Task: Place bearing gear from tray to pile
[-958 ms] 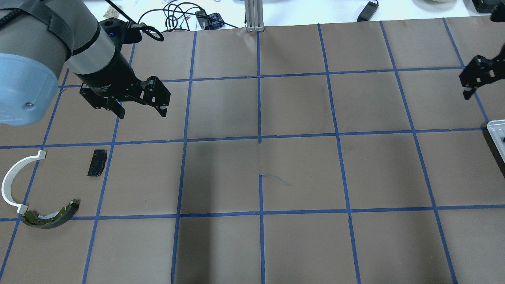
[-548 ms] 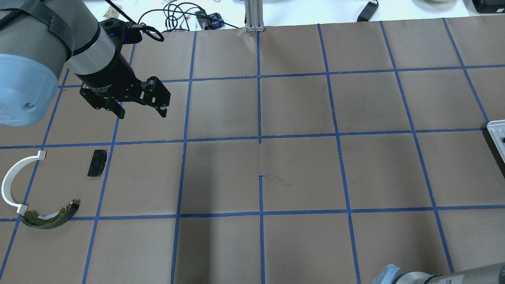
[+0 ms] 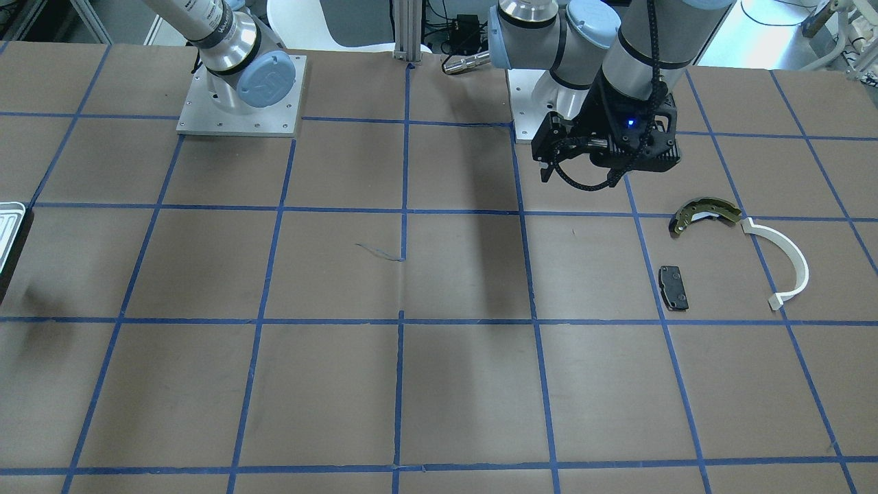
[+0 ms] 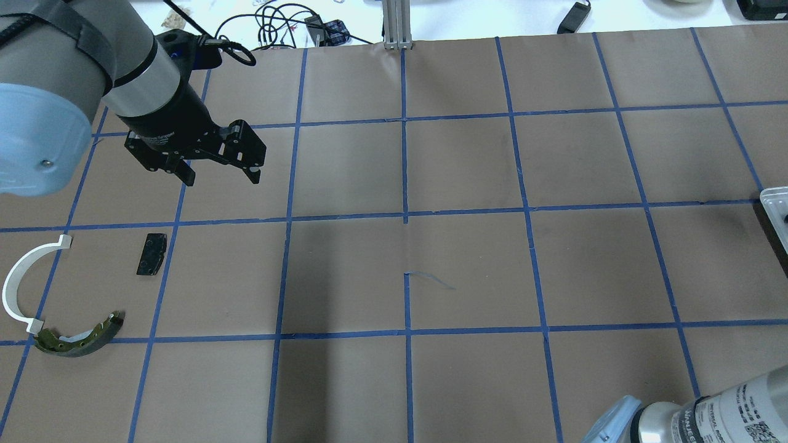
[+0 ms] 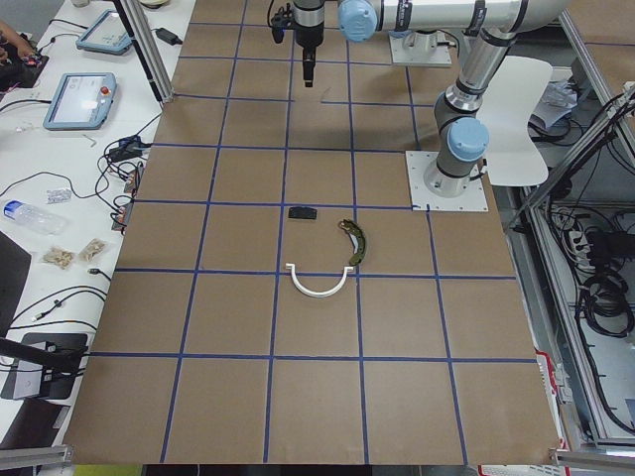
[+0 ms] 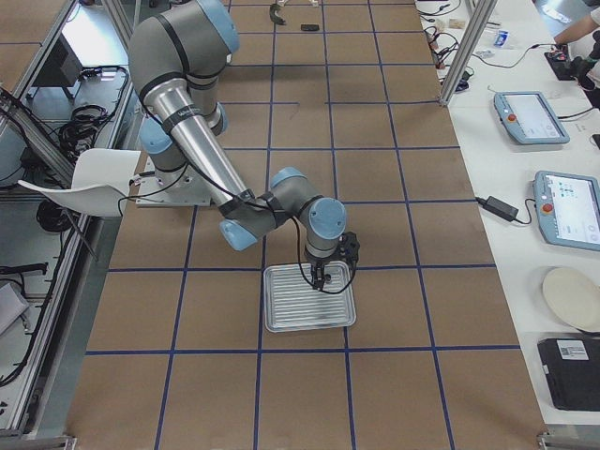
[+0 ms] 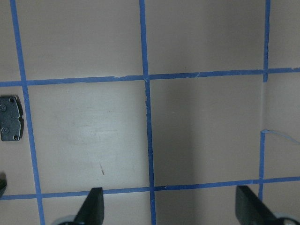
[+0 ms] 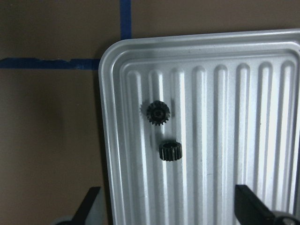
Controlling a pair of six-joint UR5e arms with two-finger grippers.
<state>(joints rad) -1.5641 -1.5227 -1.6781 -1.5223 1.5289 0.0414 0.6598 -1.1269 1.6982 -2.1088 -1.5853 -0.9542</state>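
R claw [image 8: 171,213] above tray [image 8: 262,93], blue-grid tbl [image 8: 47,140]

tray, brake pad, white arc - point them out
tray [image 8: 262,117], right wrist view, bare ribbed floor
brake pad [image 4: 151,253], overhead view, centre of its face
white arc [image 4: 7,289], overhead view, middle of its curve

One gear [image 8: 158,113] lies just beside a second gear [image 8: 169,151], near a corner of the tray [image 8: 262,93]. The tray sits at the right end of the counter [image 4: 468,264]; the brake shoe [image 4: 79,339], arc [image 4: 18,284] and pad [image 4: 151,253] cluster at the left end.
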